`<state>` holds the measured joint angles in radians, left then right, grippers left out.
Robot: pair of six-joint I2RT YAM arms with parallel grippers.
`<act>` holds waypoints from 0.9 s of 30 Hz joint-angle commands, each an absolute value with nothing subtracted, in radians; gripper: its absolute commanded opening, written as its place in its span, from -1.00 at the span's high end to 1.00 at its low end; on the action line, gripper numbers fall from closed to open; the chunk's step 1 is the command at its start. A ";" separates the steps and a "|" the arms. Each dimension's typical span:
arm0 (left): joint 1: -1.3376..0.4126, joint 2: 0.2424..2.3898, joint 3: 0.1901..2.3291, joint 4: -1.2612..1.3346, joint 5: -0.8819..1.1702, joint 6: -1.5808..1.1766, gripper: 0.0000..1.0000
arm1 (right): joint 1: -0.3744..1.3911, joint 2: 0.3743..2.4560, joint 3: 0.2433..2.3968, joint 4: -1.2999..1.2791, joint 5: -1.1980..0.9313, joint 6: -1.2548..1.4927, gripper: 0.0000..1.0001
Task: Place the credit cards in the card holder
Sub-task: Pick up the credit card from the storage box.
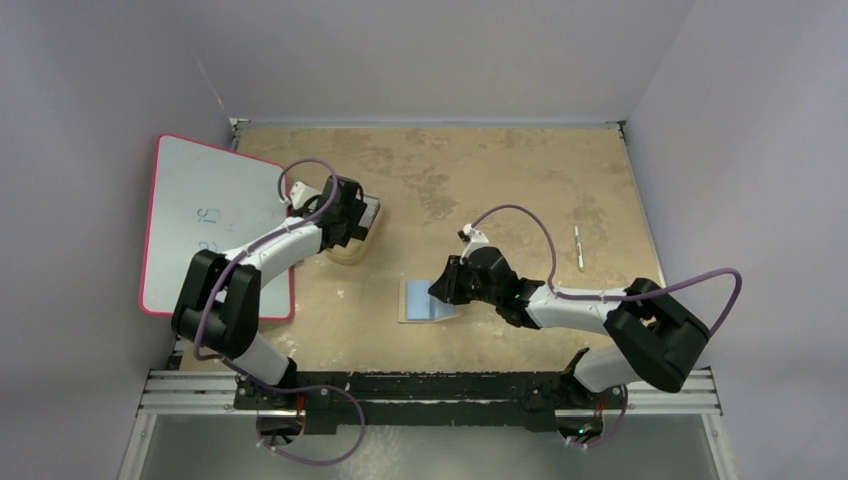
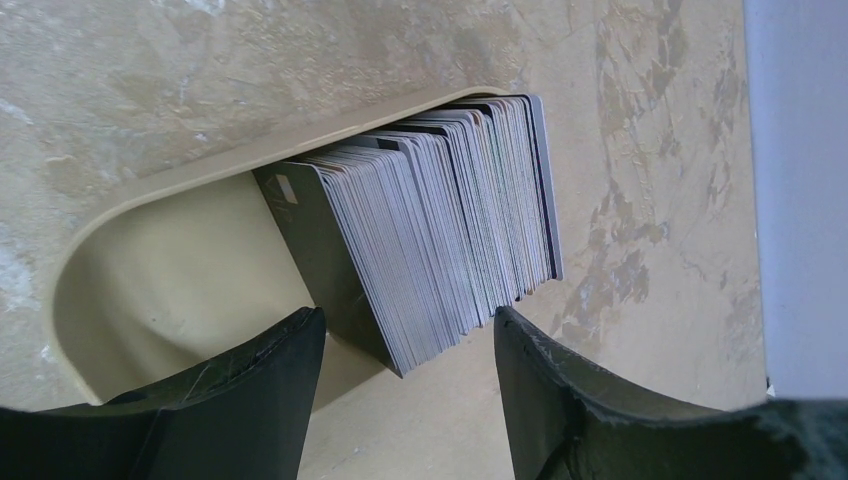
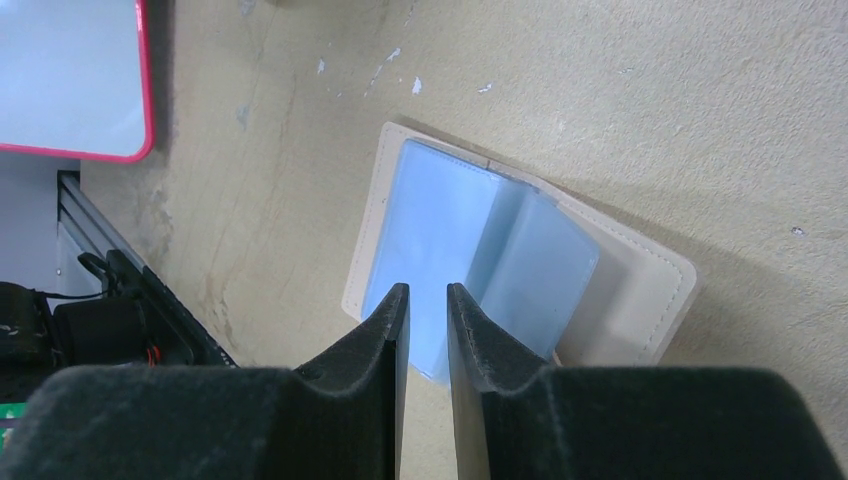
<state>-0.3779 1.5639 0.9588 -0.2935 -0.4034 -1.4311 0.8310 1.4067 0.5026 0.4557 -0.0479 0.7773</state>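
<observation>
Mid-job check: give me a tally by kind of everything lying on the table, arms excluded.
Pink-framed whiteboard: 1
Pale yellow rounded tray: 1
Stack of grey-white plastic cards in the tray: 1 (single cards too tightly packed to count)
Open tan bifold card holder with blue pockets: 1
Thin white pen: 1
Total: 5, with the stack as 1

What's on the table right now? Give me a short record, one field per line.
tray: pale yellow, next to the whiteboard
cards: packed on edge in the tray, leaning
card holder: lying open, blue pockets up, no card visible inside
left claw: open, one finger either side of the stack's near end
right claw: nearly closed over the holder's pockets; grip unclear
pen: lying far right, away from both arms
</observation>
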 commanded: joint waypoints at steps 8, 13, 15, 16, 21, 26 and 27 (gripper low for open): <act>-0.374 1.598 0.927 -0.148 -0.374 -1.403 -0.24 | 0.836 1.373 0.492 0.486 -0.050 0.764 0.56; -0.374 1.583 0.932 -0.137 -0.396 -1.399 -0.16 | 0.835 1.371 0.494 0.489 -0.045 0.763 0.56; -0.374 1.574 0.938 -0.132 -0.408 -1.390 -0.15 | 0.835 1.373 0.496 0.494 -0.042 0.762 0.56; -0.373 1.571 0.938 -0.127 -0.413 -1.386 -0.14 | 0.836 1.374 0.496 0.497 -0.042 0.761 0.56; -0.374 1.571 0.934 -0.117 -0.414 -1.384 0.00 | 0.835 1.369 0.493 0.494 -0.041 0.759 0.56; -0.373 1.551 0.938 -0.136 -0.431 -1.391 0.09 | 0.834 1.351 0.486 0.487 -0.040 0.756 0.56; -0.374 1.547 0.940 -0.140 -0.436 -1.392 0.11 | 0.834 1.350 0.484 0.489 -0.038 0.757 0.56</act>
<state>-0.3779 1.5970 0.9329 -0.1860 -0.3882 -1.3941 0.8310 1.3869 0.4961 0.4606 -0.0444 0.7746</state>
